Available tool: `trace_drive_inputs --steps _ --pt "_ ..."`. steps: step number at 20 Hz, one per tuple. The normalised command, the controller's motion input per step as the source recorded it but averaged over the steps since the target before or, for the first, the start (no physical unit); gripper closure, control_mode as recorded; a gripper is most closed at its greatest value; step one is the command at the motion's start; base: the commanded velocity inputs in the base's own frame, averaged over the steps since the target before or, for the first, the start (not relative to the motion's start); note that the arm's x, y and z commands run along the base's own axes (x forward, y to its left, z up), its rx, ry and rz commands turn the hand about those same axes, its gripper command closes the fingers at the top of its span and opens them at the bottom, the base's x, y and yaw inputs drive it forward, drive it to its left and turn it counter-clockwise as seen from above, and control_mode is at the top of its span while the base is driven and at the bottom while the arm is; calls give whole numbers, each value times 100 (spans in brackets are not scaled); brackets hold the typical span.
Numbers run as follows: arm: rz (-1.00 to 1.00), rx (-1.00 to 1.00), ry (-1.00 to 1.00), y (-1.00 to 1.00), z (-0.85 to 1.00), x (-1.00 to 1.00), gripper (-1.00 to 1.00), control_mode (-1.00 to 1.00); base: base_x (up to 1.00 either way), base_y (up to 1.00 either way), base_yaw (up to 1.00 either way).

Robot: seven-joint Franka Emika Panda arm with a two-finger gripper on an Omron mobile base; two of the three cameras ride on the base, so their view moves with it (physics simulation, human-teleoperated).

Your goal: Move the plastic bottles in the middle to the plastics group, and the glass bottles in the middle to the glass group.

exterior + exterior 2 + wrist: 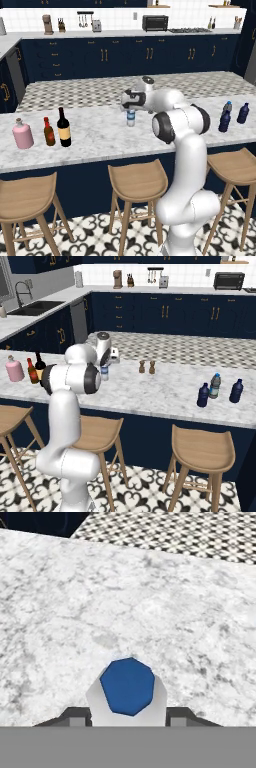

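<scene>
A small clear plastic bottle (131, 118) (104, 373) with a blue label stands mid-counter. My gripper (131, 113) (104, 368) comes down over it and is shut on it. From above, its blue top (127, 686) sits between my fingertips (75, 717). On the left, the tall black wine bottle (63, 126) (40, 362) stands beside the brown red-topped bottle (48, 131) (32, 372) and the pink jug (22, 134) (14, 368). Far right, a blue-capped clear bottle (227, 107) (215, 386) stands with two navy bottles (224, 121) (203, 395), (243, 113) (236, 391).
Two small brown shakers (146, 367) stand on the marble counter (95, 132) to the right of my hand. Wooden stools (138, 182) line the counter's near edge. A patterned strip (100, 90) runs along the counter's far side.
</scene>
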Motion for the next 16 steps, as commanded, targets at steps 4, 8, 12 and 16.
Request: trace_drive_inputs --steps 4,8,12,16 --pt "-12 5 0 -89 19 -19 100 -100 0 0 0" --pt "-14 2 0 -92 4 -5 100 -100 0 0 0" --pt "-17 0 0 -87 0 0 100 -100 0 0 0" --pt "-19 0 0 -77 0 1 100 -100 0 0 0"
